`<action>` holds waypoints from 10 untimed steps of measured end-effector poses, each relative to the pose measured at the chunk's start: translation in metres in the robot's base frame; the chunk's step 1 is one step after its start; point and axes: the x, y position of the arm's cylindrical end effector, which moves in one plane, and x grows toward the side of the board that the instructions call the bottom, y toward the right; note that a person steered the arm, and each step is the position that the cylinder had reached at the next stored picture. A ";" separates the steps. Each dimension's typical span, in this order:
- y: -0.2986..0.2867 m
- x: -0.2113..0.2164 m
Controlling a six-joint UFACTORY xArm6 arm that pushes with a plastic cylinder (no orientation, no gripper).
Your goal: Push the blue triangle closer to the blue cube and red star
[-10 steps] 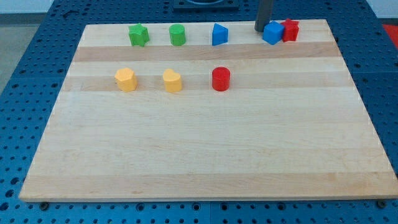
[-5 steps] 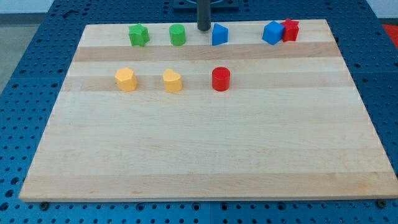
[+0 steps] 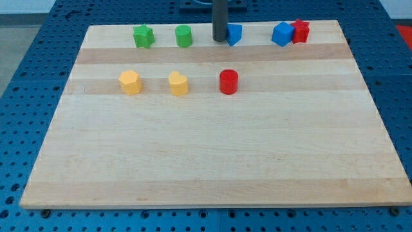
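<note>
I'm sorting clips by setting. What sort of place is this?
Probably a robotics lab bench. A wooden board lies on a blue perforated table, small coloured blocks such as the blue triangle and red star sit on it, and my tip touches the triangle's left side.

Lab: blue perforated bench

Straight dark grey rod, smooth w/ no markings, ending in my tip.
</note>
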 end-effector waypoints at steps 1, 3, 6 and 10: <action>0.011 -0.001; 0.040 -0.013; 0.073 -0.023; 0.100 -0.029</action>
